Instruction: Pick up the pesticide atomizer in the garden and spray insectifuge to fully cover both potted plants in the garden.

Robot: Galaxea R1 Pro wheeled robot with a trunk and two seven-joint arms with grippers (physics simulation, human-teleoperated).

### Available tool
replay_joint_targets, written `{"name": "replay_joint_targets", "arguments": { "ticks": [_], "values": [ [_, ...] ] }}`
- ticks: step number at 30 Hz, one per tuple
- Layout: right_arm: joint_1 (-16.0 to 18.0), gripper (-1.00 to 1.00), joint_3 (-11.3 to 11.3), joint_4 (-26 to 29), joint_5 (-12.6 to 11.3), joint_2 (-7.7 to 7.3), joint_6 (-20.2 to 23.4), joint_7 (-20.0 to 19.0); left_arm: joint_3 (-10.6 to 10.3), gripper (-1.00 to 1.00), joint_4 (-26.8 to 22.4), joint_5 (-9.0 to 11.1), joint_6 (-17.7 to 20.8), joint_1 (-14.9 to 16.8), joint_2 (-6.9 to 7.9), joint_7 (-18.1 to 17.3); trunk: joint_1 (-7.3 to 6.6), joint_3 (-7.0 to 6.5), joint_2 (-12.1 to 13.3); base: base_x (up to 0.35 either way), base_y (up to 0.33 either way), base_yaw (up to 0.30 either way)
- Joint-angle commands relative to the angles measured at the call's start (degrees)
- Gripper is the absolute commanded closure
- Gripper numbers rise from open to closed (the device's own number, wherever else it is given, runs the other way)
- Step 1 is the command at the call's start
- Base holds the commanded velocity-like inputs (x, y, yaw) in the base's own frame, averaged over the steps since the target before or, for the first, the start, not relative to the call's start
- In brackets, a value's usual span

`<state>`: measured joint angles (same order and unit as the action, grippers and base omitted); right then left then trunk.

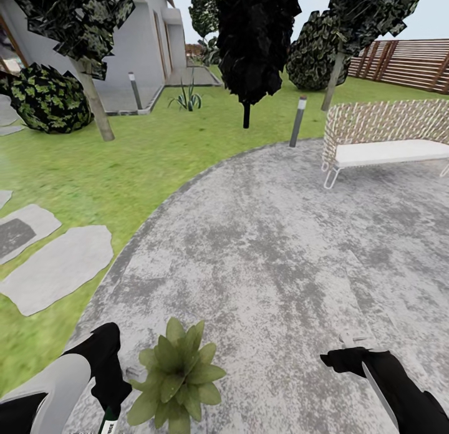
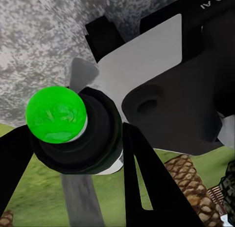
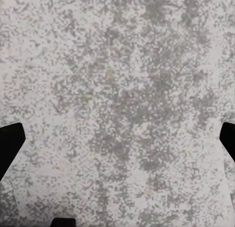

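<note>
Left gripper (image 2: 73, 148) is clamped on the atomizer (image 2: 78, 134), just left of the plant (image 1: 176, 375) on the patio (image 1: 280, 247). Right gripper (image 1: 346, 358), fingers spread apart, hovers well right of the plant. Beyond the plant: a bench (image 1: 386, 141), a dark tree (image 1: 252, 41), the fence (image 1: 405, 63).

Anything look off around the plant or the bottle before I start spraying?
Nothing stands out. The potted plant sits upright and whole on the gravel patio, no spill around it. The left hand grips the pesticide atomizer beside the plant. The right hand hangs open over bare gravel.
</note>
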<state>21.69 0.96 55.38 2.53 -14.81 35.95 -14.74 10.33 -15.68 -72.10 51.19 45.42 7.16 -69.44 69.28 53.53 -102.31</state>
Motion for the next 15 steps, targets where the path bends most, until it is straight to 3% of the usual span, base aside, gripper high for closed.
{"name": "replay_joint_targets", "arguments": {
  "ticks": [1, 6, 15],
  "values": [
    [0.0, -1.0, 0.1, 0.1, 0.3, 0.02, 0.3, -0.4, 0.5, 1.0, -0.1, -0.6, 0.4, 0.0, -0.04, -0.4, -0.01, 0.06, 0.0, 0.0, 0.0, 0.024],
    [0.0, -1.0, 0.1, 0.1, 0.0, 0.04, 0.3, -0.4, 0.5, 1.0, 0.0, -0.7, 0.4, 0.0, 0.18, -0.4, -0.01, 0.13, 0.0, 0.0, 0.0, 0.007],
    [0.0, -1.0, 0.1, 0.1, -0.1, 0.06, 0.3, -0.4, 0.5, 1.0, -0.1, -0.7, 0.4, -0.3, 0.14, -0.4, -0.01, 0.73, 0.0, 0.0, 0.0, 0.127]
  ]
}}
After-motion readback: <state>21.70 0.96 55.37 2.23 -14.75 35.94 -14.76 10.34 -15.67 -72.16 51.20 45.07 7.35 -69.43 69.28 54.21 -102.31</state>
